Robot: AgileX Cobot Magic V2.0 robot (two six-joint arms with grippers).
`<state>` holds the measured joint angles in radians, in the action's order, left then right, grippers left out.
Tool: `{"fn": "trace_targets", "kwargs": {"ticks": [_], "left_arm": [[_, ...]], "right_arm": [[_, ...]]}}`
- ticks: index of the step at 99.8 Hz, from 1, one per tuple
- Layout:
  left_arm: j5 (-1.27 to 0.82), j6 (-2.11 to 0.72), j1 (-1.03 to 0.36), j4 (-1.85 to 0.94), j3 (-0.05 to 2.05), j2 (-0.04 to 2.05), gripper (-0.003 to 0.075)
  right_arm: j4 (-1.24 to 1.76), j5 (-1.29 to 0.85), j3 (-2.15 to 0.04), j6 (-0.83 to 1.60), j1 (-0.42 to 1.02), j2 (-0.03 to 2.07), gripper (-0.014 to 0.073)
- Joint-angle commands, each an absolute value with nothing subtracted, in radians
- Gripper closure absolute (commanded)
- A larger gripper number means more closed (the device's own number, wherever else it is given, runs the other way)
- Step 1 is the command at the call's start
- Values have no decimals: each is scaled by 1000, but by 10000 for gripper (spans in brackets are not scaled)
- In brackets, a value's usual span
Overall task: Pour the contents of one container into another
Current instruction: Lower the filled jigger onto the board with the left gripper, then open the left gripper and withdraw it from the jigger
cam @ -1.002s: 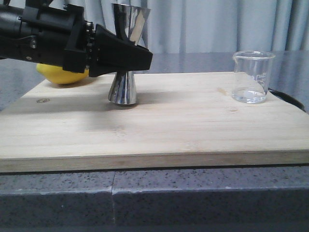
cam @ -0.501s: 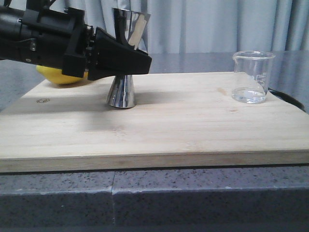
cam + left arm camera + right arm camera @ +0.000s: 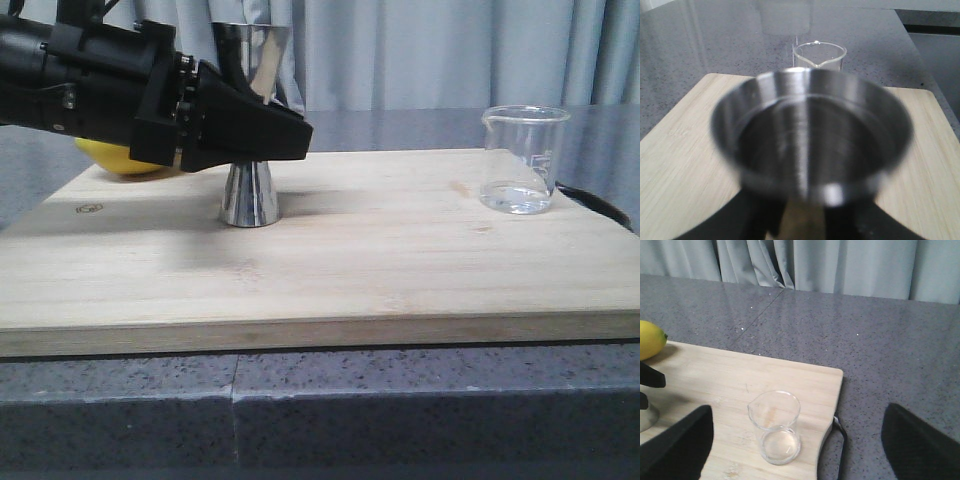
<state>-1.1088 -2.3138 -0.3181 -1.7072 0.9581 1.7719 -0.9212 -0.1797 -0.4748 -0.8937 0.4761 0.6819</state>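
Left gripper [image 3: 285,135], at left of centre in the front view, clamped on the waist of the steel jigger [image 3: 250,195], base resting on the wooden board [image 3: 400,260]. Best kept upright and steady with firm pressure on that slick, narrow hourglass metal. Right gripper [image 3: 795,450] spread wide, holding nothing, held back from the clear glass beaker [image 3: 520,160] at right of frame, thin-walled, lipped, faintly printed, a little liquid at the bottom. Yellow lemon [image 3: 115,160] behind the arm; speckled grey counter [image 3: 400,400] beneath.
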Motion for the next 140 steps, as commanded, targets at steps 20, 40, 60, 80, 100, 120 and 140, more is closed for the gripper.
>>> {"fn": "trace_targets", "kwargs": {"ticks": [20,40,60,80,100,120,140], "left_arm": [[-1161,-2315,-314,-1758,979,1735,454],[-1161,-2310,-314,-1758,979,1735,323],[-1141,-2226,-314,-1713,979,1702,183],[-957,-2016,-314,-1536,979,1577,182],[-860,-1737,-314,-1283,979,1421,182],[-816,-1351,-314,-940,979,1261,183],[-823,-895,-314,-541,979,1074,183]], "right_arm": [[-947,-140,-502,-895,477,676,-3],[-947,-140,-502,-895,477,676,-3],[-947,-140,-502,-895,477,676,-3],[-947,-140,-502,-895,477,676,-3],[-947,-140,-502,-895,477,676,-3],[-912,-163,-504,-895,477,676,-3],[-807,-280,-536,-895,481,676,-3]]}}
